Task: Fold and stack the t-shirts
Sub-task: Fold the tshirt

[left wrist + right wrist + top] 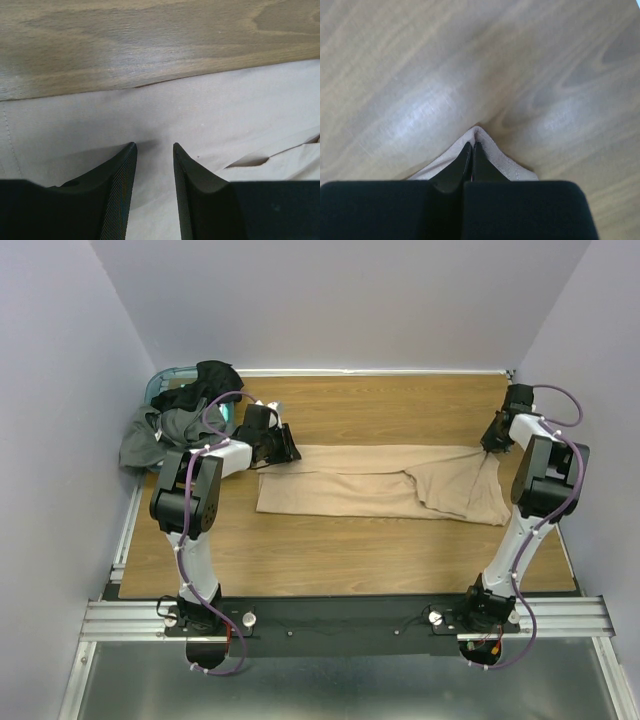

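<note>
One right tool (471, 150), tips pressed together, pinching a raised corner of the tan t-shirt (370, 480) at the far edge of its right end. One left tool (154, 150), tips spread with nothing between them, poised over the same shirt's left end just inside its far edge; contact with the cloth cannot be told. The shirt lies as a long strip flat on the table (330, 550), long axis left to right, spanning from one tool to the other, each arm nearest its own end. Likely next: the right tool opens and lets go of the corner. Also present: dark t-shirts (175, 425), heaped unfolded at the far left over the basket (165, 375).
</note>
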You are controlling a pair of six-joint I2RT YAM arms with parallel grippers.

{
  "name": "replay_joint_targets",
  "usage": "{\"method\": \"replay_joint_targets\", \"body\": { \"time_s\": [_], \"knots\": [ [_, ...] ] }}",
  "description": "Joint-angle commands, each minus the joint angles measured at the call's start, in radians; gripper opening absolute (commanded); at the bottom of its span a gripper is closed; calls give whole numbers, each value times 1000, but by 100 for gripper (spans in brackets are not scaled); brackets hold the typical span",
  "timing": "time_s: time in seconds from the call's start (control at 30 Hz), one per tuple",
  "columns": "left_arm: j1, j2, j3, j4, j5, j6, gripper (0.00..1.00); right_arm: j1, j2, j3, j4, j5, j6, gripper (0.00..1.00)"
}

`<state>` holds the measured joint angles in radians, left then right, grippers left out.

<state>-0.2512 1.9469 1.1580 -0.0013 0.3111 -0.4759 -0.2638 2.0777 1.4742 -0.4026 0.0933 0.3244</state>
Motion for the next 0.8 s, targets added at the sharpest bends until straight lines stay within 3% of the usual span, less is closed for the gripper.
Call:
{"method": "replay_joint_targets", "body": {
  "time_s": [0.0,0.13,0.17,0.27,0.37,0.5,0.77],
  "knots": [
    [4,0,-57,-98,-86,23,45,-15,74,70,22,80,2,3],
    [4,-31,-64,-106,-81,25,45,-15,85,120,21,74,2,18],
    [6,-45,-61,-111,-84,28,45,-15,82,126,21,69,2,33],
    [4,-75,-40,-132,-96,34,45,-15,47,120,21,60,5,56],
    [-32,-126,32,-212,-164,78,45,-15,-25,87,22,62,8,65],
    [-77,-161,106,-269,-208,152,45,-12,-132,19,22,49,11,69],
    [-106,-85,60,-117,38,169,45,21,-362,-215,33,-73,34,69]
  ]
}}
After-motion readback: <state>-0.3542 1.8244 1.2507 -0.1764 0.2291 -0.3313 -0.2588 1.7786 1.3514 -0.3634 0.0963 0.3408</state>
